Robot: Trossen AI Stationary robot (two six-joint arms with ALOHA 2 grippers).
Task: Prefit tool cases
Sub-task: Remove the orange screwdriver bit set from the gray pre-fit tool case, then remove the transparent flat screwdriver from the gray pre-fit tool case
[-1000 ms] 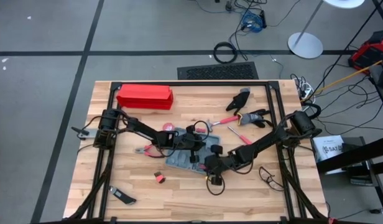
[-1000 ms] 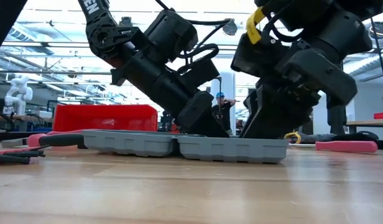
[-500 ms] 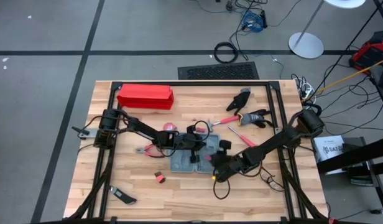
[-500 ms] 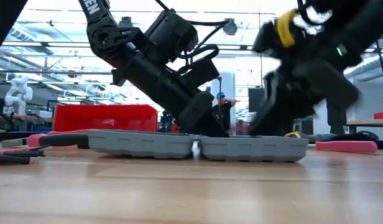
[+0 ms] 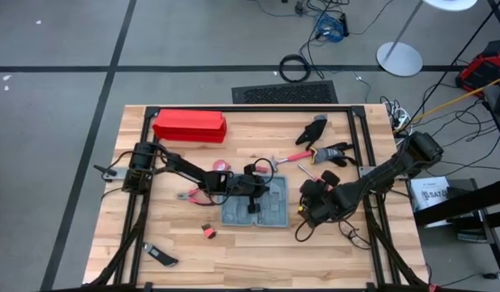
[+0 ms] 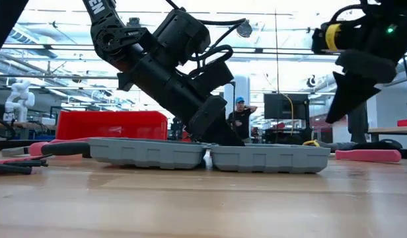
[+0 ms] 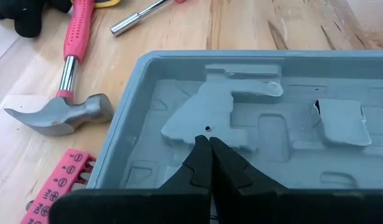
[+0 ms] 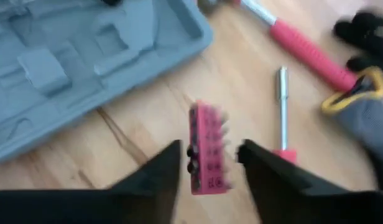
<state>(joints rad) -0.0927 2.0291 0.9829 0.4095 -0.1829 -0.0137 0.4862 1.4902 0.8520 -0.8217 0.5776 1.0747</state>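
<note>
Two grippers: left gripper (image 7: 204,144) clenched, pressed into open tool case (image 5: 258,205); right gripper (image 8: 207,152) spread, hovering right of case, above pink bit holder (image 8: 210,149).

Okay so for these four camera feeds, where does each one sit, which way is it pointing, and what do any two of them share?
High view: above the table, looking straight down on the open tool case; both arms show.
Low view: at tabletop height, looking level across the case into the room; both arms come down from above.
Left wrist view: on the left arm, looking into the case's recesses past the shut left gripper.
Right wrist view: on the right arm, looking down past the open right gripper at a pink bit holder.
Both wrist views share the hammer.
</note>
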